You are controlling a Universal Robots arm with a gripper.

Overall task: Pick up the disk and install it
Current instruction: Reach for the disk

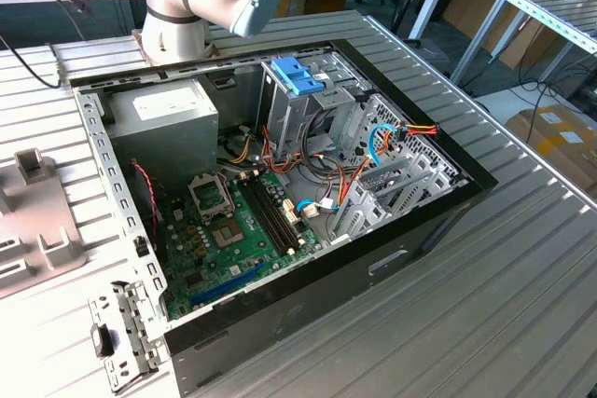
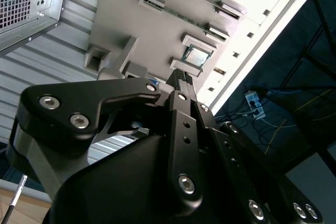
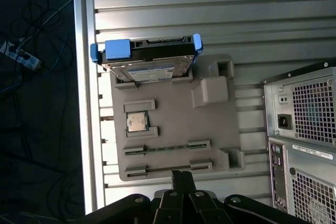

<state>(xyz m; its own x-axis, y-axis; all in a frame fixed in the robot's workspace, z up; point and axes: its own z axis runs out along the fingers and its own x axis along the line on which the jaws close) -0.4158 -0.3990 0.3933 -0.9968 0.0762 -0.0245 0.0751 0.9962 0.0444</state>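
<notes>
The claw (image 3: pixel 182 177) is seen drawn narrow, its fingers pressed together with nothing gripped between them. It is poised over one edge of a grey fixture tray (image 3: pixel 173 129), in which a small square chip (image 3: pixel 136 121) is seated. The disk (image 3: pixel 144 59), framed by blue rails, is propped at the tray end farthest from the claw, well apart from it. The tray is laid on the ribbed metal surface (image 3: pixel 210 3), beside the rear of a computer case (image 3: pixel 302 129).

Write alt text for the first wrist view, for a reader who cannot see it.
The disk, a drive in blue rails, rests at one end of a grey fixture tray on a ribbed table. The gripper hangs clear of it, with a computer case beside the tray.
</notes>
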